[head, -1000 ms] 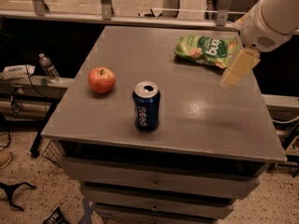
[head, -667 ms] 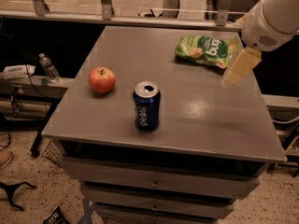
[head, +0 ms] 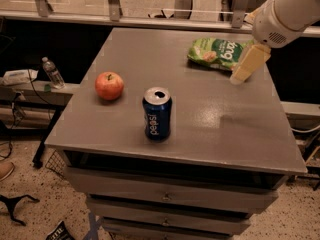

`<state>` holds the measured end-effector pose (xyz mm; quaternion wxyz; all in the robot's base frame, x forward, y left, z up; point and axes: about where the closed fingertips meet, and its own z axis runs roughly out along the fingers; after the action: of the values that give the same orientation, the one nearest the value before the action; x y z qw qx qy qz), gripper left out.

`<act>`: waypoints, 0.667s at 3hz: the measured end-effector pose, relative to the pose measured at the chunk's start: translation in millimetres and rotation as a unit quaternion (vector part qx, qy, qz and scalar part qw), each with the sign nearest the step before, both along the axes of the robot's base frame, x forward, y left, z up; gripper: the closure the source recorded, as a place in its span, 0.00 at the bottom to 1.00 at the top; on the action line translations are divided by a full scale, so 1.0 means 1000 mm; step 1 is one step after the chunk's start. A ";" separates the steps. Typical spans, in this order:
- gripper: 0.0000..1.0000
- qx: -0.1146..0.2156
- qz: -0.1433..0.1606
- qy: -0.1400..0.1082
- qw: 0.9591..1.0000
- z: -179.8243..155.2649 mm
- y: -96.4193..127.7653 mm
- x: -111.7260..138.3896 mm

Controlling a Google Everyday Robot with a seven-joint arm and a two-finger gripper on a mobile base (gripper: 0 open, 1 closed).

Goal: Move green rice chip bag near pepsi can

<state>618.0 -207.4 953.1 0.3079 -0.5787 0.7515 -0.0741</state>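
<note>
1. We see the gripper (head: 248, 65) hanging over the far right part of the table (head: 235, 134), just beside the right end of the green rice chip bag (head: 217, 53).
2. Between the bag and the pepsi can (head: 157, 113) we find open table surface.
3. The apple (head: 109, 85) stands left of the can, apart from it, narrowing that side.
4. Right of the can, we see bare table reaching to the edge.

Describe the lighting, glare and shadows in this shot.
Camera view: dim, warm light; a soft glare patch on the table just right of the pepsi can, with a faint shadow beside it; the gripper hangs at the right end of the green rice chip bag, pale against the dark behind.
</note>
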 end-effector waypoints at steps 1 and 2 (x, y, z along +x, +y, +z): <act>0.00 0.007 0.006 -0.010 1.000 -0.007 -0.001 0.040; 0.00 0.008 0.015 -0.010 1.000 -0.024 0.009 0.079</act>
<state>696.9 -198.8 929.1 0.3214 -0.5864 0.7402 -0.0694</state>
